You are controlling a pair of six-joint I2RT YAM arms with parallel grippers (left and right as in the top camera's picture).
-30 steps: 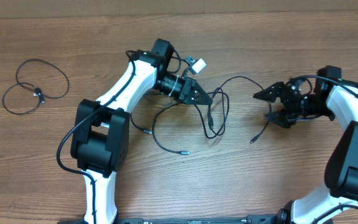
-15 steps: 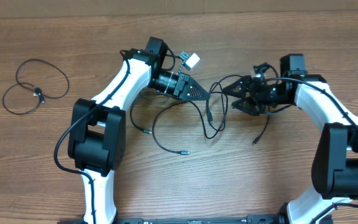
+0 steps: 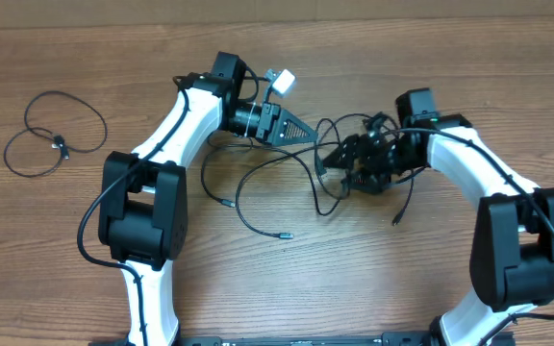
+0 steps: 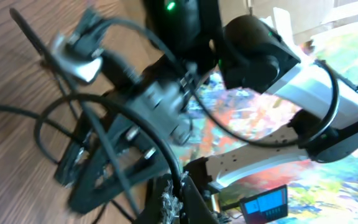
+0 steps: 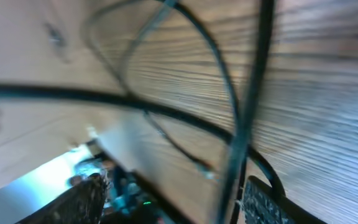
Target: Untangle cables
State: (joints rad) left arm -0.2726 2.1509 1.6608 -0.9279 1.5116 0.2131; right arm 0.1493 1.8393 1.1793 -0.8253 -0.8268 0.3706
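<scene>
Thin black cables [image 3: 327, 183] lie tangled in loops at the table's middle, with small plug ends at the front [image 3: 287, 235] and right [image 3: 395, 221]. My left gripper [image 3: 310, 134] points right and is shut on one cable [image 4: 166, 146], which runs up from its fingertips [image 4: 180, 198]. My right gripper's pale wrist camera shows in the left wrist view. My right gripper [image 3: 332, 160] is open, right at the tangle and close to the left gripper. A cable strand [image 5: 241, 143] passes between its fingers [image 5: 263, 202]. It is blurred in the left wrist view [image 4: 104, 165].
A separate thin black cable [image 3: 54, 135] lies looped at the far left of the wooden table [image 3: 450, 279]. Both arms' thicker black wires hang near the tangle.
My right gripper has moved left, from the table's right side to the tangle beside the left gripper. My left gripper has drawn back a little up and left with its cable.
</scene>
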